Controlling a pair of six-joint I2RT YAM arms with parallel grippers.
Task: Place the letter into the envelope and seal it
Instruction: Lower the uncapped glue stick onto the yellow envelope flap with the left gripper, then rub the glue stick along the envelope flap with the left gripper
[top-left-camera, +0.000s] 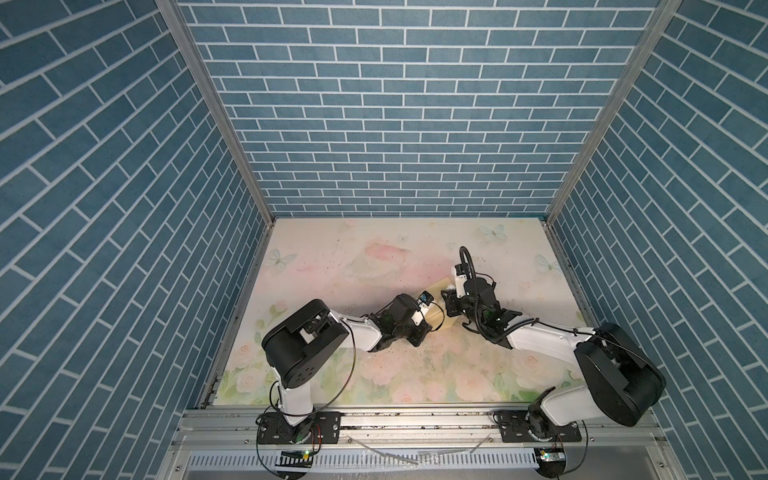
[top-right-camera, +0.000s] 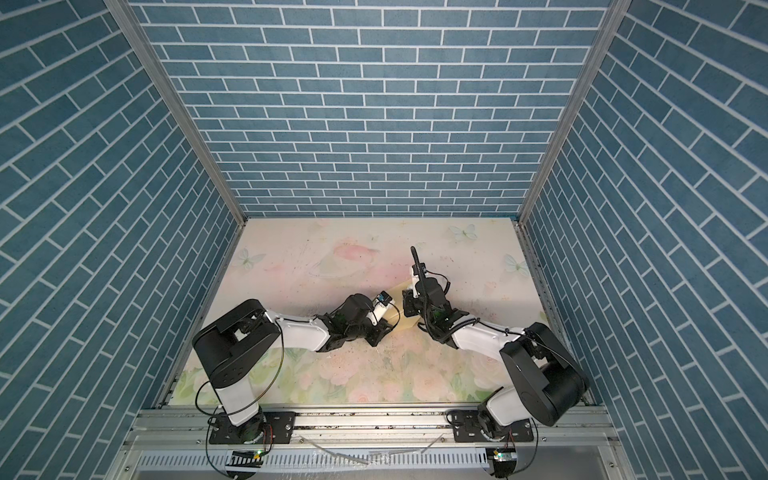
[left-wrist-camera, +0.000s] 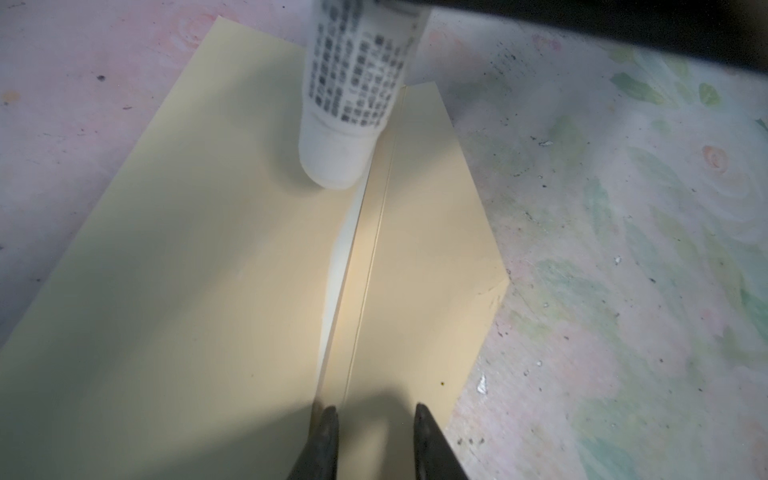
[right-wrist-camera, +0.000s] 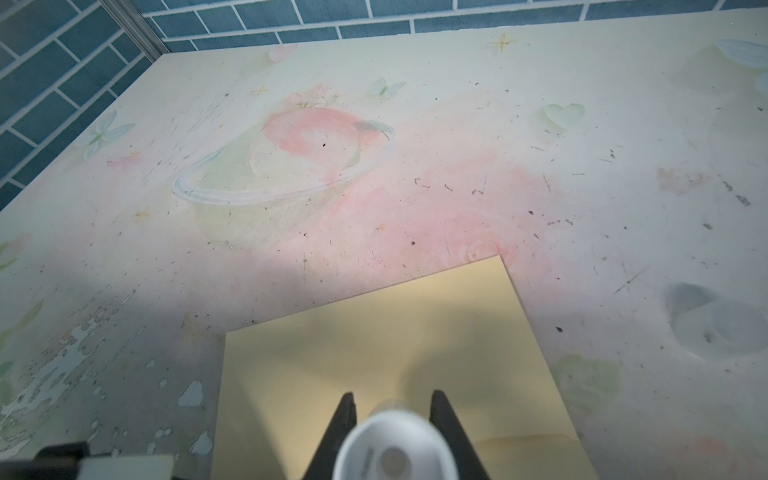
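The pale-yellow envelope lies flat on the flowered table, and both top views show it between the two wrists. Its flap lies open, flat beside the crease. My right gripper is shut on a white printed glue tube. The tube's tip hovers above the envelope body near the mouth edge. Over the crease near the flap's end, my left gripper stands open with nothing between its fingers. The letter is hidden; only a pale sliver shows in the envelope's mouth.
A small translucent cap-like thing lies on the table beside the envelope in the right wrist view. Blue brick walls close the table in on three sides. The arm bases stand on the front rail.
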